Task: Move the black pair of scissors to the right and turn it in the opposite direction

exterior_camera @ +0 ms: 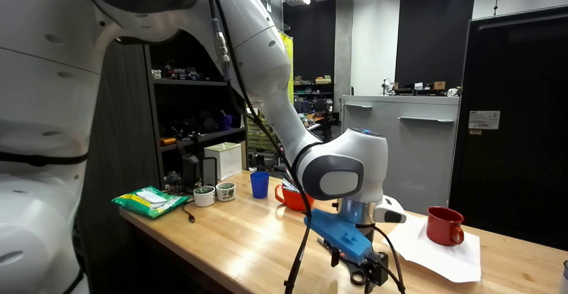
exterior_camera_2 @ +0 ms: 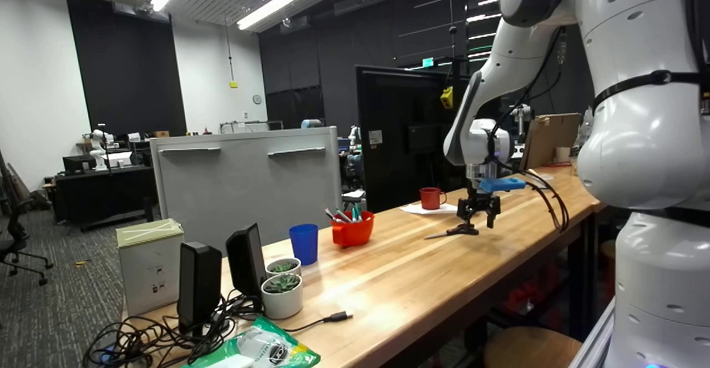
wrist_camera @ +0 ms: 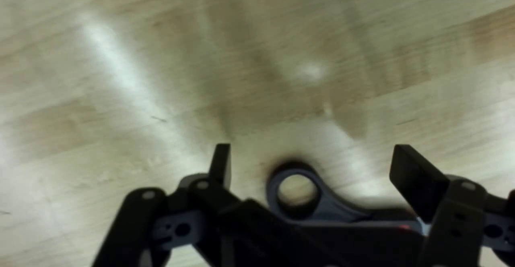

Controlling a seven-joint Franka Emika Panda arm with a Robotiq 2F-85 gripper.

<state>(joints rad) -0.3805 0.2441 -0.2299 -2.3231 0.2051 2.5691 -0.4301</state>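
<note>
Two fingers (wrist_camera: 222,164) of your pincer (wrist_camera: 312,156) stand wide apart over the black pair of scissors (exterior_camera_2: 461,230), which lies on the desk (exterior_camera_2: 399,285), one loop handle (wrist_camera: 272,189) between them in your wrist view, blades (exterior_camera_2: 436,236) towards the red bowl (exterior_camera_2: 354,235).

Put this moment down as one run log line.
gripper: open, over handle end of scissors | scissors: lying on table, not gripped | contact: cannot tell | red mug: on white paper
</note>
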